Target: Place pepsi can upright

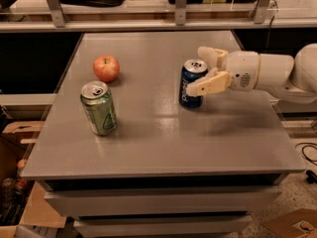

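Grey table (148, 148) carries a green can (99, 108) standing at front left and a red apple (106, 68) just behind. The pepsi can (192, 83) stands upright right of centre. The gripper (196, 71) reaches in from the right, its fingers spread apart on either side of that can.

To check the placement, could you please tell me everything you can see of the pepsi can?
The pepsi can is dark blue, metal-looking, with white markings and a silver top. It stands upright on the grey table, right of centre, well apart from the apple and green can. The gripper, reaching in from the right, is open around it: one finger behind, one across its front; contact cannot be told.
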Robot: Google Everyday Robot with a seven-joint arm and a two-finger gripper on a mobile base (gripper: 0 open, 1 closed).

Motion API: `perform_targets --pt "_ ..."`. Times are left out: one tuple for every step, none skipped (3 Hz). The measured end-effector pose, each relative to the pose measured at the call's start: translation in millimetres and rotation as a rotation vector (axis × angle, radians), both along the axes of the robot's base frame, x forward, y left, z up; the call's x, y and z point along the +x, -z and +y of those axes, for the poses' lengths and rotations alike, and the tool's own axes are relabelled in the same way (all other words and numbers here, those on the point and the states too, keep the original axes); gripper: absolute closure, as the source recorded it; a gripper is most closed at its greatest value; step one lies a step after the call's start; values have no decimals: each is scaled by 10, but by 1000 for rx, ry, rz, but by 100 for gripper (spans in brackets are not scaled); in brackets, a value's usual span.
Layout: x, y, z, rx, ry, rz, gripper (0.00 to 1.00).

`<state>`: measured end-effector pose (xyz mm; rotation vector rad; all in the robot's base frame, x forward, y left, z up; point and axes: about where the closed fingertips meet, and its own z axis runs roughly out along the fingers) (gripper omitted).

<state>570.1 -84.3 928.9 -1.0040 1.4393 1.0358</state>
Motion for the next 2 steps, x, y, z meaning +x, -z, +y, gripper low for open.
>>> perform_targets --pt "21 -122 -30 -5 -1 -13 0" --pt "41 -240 -27 -20 -14 -11 0"
